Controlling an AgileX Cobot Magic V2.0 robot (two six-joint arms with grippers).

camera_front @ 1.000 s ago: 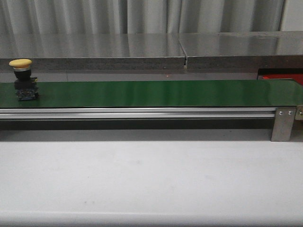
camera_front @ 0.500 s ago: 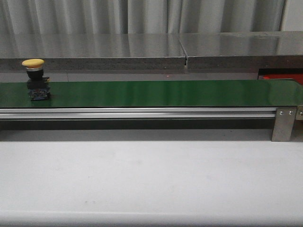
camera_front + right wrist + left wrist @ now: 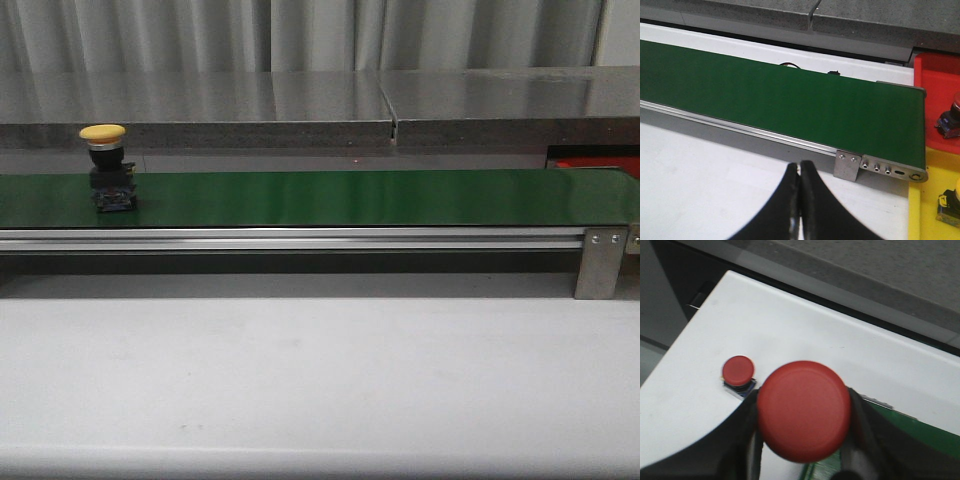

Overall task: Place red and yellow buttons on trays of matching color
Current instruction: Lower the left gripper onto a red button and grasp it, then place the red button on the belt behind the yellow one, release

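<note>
- Front view: a yellow-capped button (image 3: 107, 166) stands upright on the green belt (image 3: 350, 197), near its left end. Neither of my arms shows here, and only a sliver of the red tray (image 3: 596, 162) peeks out behind the belt's right end.
- My left wrist camera gives what the front view hides: my left gripper (image 3: 802, 440) is clamped on a big red button (image 3: 804, 410), its domed cap filling the gap between my two dark fingers (image 3: 742, 435), both pressed against its sides.
- Same view: a second, smaller-looking red button (image 3: 738, 371) sits on the white surface (image 3: 790, 335) just beside the held one; a corner of green belt (image 3: 920, 432) shows past my other finger.
- My right wrist camera looks down on the belt's right end (image 3: 790, 107), and here the trays come properly into sight: the red tray (image 3: 935, 80) beyond the belt's end, the yellow tray (image 3: 925, 200) next to it on the nearer side.
- A red-capped button (image 3: 952, 117) rests in the red tray; a yellow-capped one (image 3: 950, 207) rests in the yellow tray, both cut by the frame edge.
- My right gripper (image 3: 799, 172): fingers (image 3: 787, 200) pressed tight together, tips touching, nothing between them, hovering over the white table (image 3: 715, 175) on the near side of the belt.
</note>
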